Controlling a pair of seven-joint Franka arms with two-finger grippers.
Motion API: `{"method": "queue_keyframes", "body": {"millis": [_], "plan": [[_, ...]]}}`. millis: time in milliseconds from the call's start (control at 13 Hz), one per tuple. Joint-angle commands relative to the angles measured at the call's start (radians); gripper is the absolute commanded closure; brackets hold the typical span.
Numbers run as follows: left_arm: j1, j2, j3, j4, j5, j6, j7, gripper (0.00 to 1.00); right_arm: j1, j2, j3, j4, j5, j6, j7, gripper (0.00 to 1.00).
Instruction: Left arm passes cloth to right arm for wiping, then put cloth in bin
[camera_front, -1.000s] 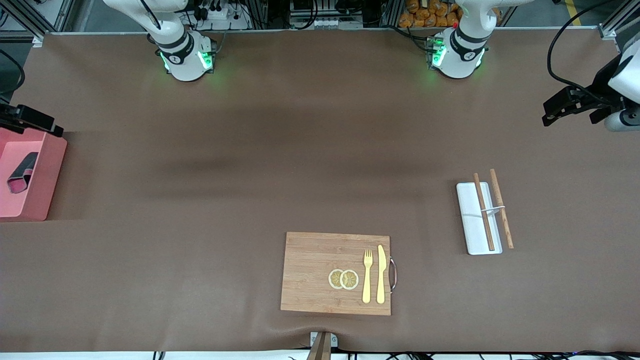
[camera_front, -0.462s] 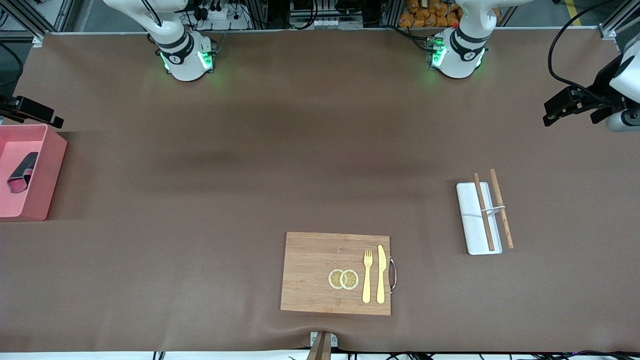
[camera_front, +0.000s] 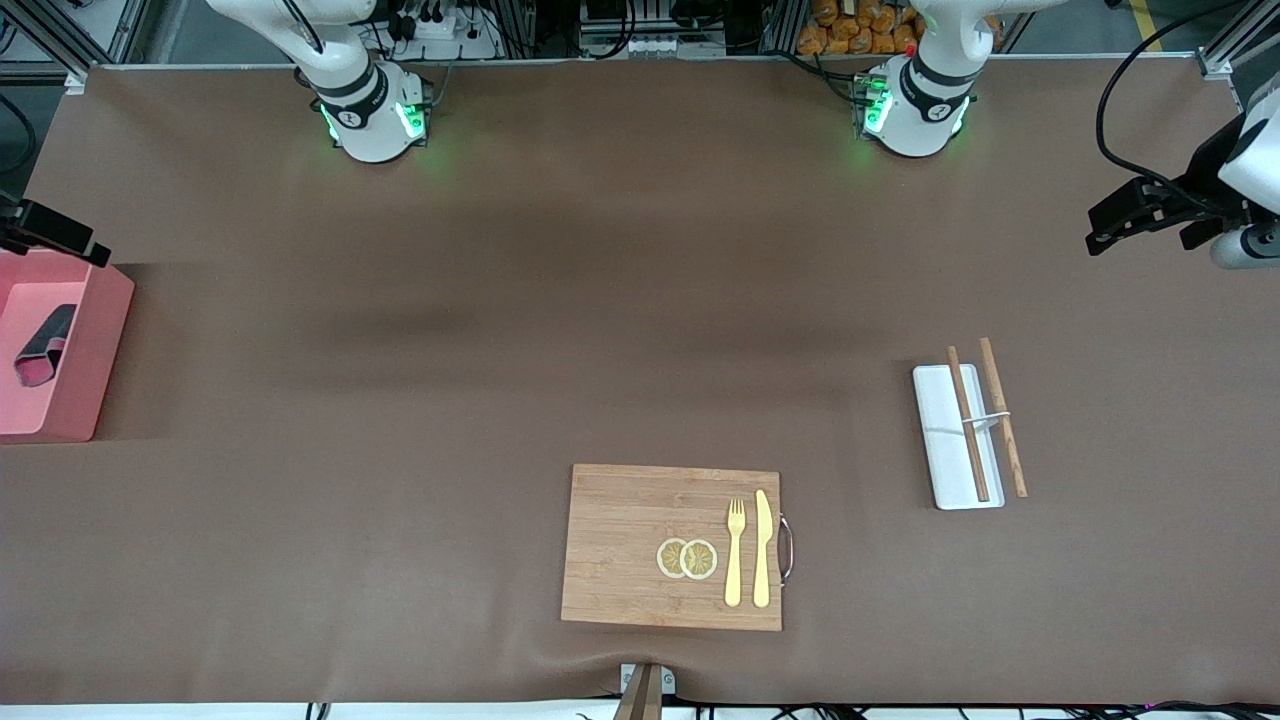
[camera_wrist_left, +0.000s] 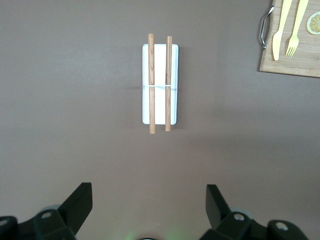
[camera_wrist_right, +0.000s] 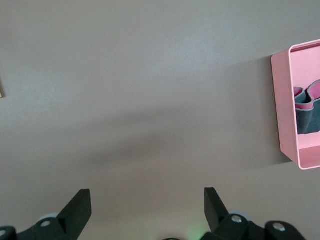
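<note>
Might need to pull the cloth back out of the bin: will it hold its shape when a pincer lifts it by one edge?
Probably not. The cloth lies in soft, curved folds inside the bin, so it would likely droop and unfold. It looks thin and small beside the bin, so probably light. The folds may give an open right pincer an edge to pinch.

Both white arm bases (camera_front: 372, 118) are glowing green at their collars; black cables are trailing to the black grippers (camera_front: 1140, 215) with wedge-shaped fingers (camera_wrist_left: 80, 205).
</note>
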Motion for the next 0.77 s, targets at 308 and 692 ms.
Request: {"method": "queue_keyframes", "body": {"millis": [308,692], "plan": [[0.023,-0.008,-0.002,-0.009,-0.018,-0.003,-0.008,0.0,-0.014,-0.02,0.011,-0.016,-0.03,0.009,-0.011,0.0],[0.021,-0.004,-0.003,-0.002,-0.016,-0.004,0.01,0.0,-0.014,-0.02,0.01,-0.013,-0.028,0.011,-0.013,0.0]]}}
